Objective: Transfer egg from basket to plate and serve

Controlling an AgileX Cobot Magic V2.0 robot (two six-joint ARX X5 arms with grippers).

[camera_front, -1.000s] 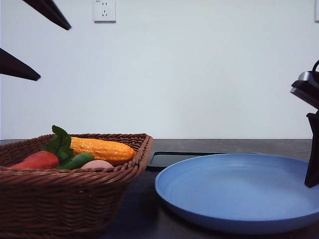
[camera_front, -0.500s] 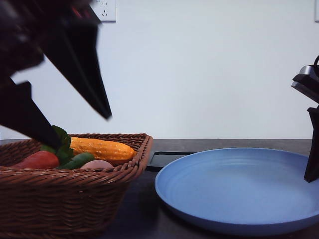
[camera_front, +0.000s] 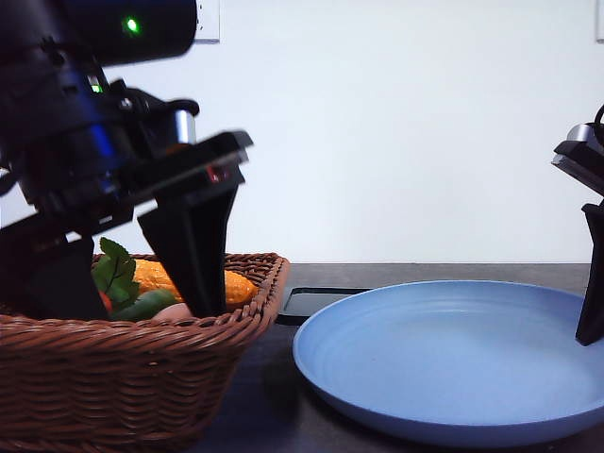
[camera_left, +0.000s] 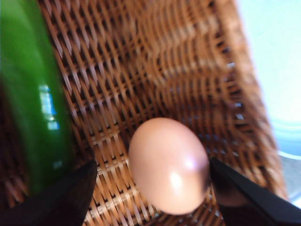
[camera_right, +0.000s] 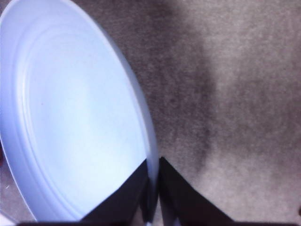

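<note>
My left gripper (camera_left: 153, 188) down inside basket (camera_left: 188, 70), jaws wide, holding nothing. Egg (camera_left: 168, 165) on wicker floor squarely between fingertips, long axis roughly along approach, green vegetable (camera_left: 28, 94) beside. Right gripper (camera_right: 153, 188) pinched on plate (camera_right: 70, 117) rim. I judge left arm nearer egg.

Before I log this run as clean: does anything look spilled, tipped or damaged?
Nothing stands out. The egg lies whole on the floor of the basket, between the open fingers of the left gripper. The plate sits flat and bare, its rim pinched by the right gripper.
</note>
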